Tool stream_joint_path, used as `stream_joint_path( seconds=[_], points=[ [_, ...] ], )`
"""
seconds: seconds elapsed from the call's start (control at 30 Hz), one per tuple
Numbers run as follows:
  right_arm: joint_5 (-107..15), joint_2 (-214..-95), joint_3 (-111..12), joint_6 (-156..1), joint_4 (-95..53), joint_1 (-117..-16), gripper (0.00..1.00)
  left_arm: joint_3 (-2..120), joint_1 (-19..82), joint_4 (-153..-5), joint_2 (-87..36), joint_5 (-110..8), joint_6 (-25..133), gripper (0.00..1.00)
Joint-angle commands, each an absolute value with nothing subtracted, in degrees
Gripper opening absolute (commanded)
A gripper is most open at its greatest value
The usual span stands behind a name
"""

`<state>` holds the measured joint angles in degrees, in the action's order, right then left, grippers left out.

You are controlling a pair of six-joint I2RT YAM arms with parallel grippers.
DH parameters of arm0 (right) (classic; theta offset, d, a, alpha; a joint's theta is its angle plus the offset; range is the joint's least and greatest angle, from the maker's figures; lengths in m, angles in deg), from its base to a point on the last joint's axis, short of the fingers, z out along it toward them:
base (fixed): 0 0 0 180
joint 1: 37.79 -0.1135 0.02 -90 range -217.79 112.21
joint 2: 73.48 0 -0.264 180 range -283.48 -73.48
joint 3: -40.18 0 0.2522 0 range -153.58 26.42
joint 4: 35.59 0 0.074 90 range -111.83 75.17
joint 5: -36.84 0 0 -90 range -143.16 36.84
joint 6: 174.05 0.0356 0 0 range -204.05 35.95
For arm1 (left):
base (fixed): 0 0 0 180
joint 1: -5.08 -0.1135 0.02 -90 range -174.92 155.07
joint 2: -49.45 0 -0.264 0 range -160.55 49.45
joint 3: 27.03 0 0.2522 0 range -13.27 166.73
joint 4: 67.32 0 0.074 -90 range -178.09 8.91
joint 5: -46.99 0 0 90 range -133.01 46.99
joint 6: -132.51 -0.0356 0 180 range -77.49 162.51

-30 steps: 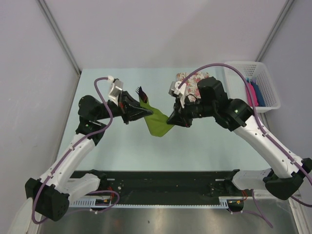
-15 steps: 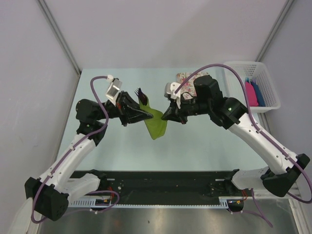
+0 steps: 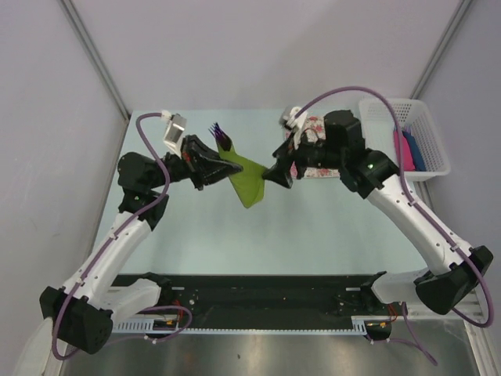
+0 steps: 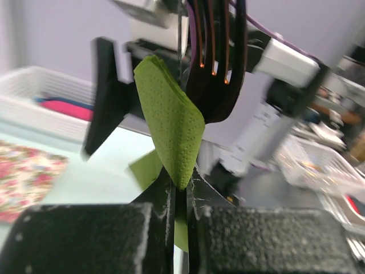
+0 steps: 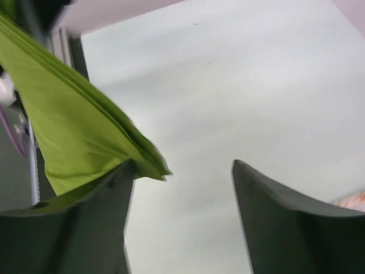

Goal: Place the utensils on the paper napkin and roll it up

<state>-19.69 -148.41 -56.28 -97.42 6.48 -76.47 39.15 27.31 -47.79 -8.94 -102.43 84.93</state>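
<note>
We see the left fingers (image 3: 220,166) pressed shut on the paper napkin (image 3: 248,185). They pinch its folded green layers at their very tips and hold the sheet up off the tabletop (image 3: 313,231). The utensils (image 4: 214,57) rise just beyond those tips, tucked against the fold, with the dark fork tines poking past the napkin's far edge. The right fingers (image 3: 275,175) stand wide apart and hold nothing, facing the left fingers from across the napkin. In the right wrist view a loose green corner hangs at the tip of one finger, and we cannot tell whether it touches. The other finger is well apart from it. Behind the right fingers lies the floral mat (image 3: 315,125).
</note>
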Motion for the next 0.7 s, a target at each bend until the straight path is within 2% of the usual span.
stream_joint_path(
  seconds=[0.0, 0.07, 0.2, 0.4, 0.5, 0.67],
  points=[
    [-16.88, -148.36, -60.59, -75.94, 2.36, -66.73, 0.82, 42.89, 20.82, -44.09, -11.36, -93.99, 86.98, 0.00],
    [-11.87, -146.70, -57.53, -68.97, -2.47, -64.09, 0.87, 44.29, 18.97, -42.69, -12.68, -92.93, 89.25, 0.00],
    [-9.47, -142.56, -47.33, -50.79, -24.67, -61.26, 0.88, 46.14, 18.79, -40.39, -14.62, -91.18, 89.88, 0.00],
    [-14.29, -145.72, -46.62, -43.80, -26.76, -65.47, 0.74, 46.67, 18.17, -42.50, -14.36, -84.06, 88.83, 0.00],
    [-19.13, -144.76, -46.09, -45.19, -26.14, -67.32, 0.78, 47.11, 18.08, -46.10, -13.83, -80.02, 87.87, 0.00],
    [-26.16, -142.38, -44.34, -48.81, -25.43, -69.79, 0.90, 46.58, 18.08, -51.11, -12.69, -75.01, 87.25, 0.00]
  ],
)
